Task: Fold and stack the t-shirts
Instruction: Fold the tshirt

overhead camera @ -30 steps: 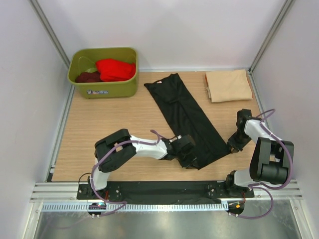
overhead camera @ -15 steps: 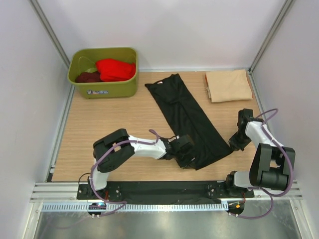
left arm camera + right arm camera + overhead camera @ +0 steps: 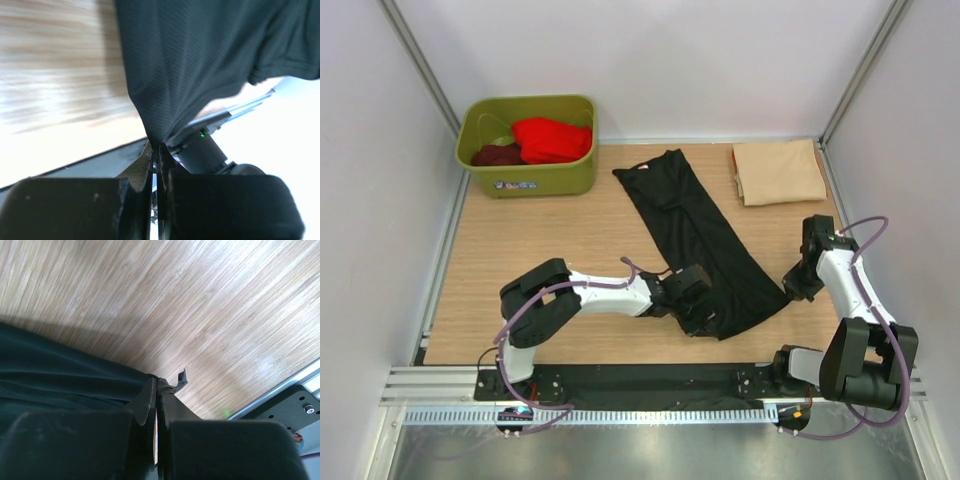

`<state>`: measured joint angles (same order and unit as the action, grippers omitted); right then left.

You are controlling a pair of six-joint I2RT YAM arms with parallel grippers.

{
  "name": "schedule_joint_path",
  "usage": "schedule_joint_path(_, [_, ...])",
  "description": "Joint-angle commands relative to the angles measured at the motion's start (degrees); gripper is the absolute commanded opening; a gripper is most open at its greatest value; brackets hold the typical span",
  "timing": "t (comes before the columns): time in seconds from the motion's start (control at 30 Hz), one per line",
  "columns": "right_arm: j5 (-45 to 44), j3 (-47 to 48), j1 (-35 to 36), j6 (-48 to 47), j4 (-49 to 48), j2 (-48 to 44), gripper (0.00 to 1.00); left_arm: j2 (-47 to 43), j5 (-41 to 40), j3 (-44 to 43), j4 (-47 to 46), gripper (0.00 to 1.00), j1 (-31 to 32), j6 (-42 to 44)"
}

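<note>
Wooden table (image 3: 520,250); four t-shirts (image 3: 778,172), one tub (image 3: 530,178); left tool (image 3: 700,320), right tool (image 3: 794,292) tight on black t-shirt (image 3: 710,240)

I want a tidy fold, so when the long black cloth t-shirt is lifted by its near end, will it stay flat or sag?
Probably floppy: the black cloth t-shirt pulls into soft creases at the shut left gripper. It would likely sag between pinches, since the right gripper grips only a thin edge. Probably light: the weave looks thin.
</note>
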<state>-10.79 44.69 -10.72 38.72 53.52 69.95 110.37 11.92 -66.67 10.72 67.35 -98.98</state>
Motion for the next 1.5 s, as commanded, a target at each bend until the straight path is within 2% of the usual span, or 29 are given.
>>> schedule_joint_path(0.0, [-1.69, 2.42, 1.31, -0.31, 1.42, -1.40, 0.01, -2.52, 1.96, -1.97, 0.79, 0.00, -0.55, -0.34])
schedule_joint_path(0.2, [-3.63, 7.51, 5.97, 0.30, 1.42, 3.34, 0.01, -2.96, 3.98, -1.00, 1.32, 0.00, -2.92, 0.89])
schedule_joint_path(0.37, [-3.45, 14.28, 7.38, -0.31, 0.71, 8.43, 0.01, -4.11, 5.21, -1.44, 5.09, 0.00, -6.88, 5.28])
schedule_joint_path(0.53, [-2.57, 21.66, 10.36, -1.89, -1.13, 12.92, 0.01, -4.11, 7.85, -1.00, 5.01, 0.00, -11.27, 7.04])
schedule_joint_path(0.9, [3.23, 34.39, 12.39, -5.32, -3.42, 24.78, 0.01, 0.37, 11.19, -6.53, 5.71, 0.00, -19.44, 11.08])
schedule_joint_path(1.47, [9.99, 55.41, 13.01, -8.48, -2.27, 43.33, 0.01, 5.38, 13.21, -14.79, 13.53, 0.00, -28.32, 16.79])
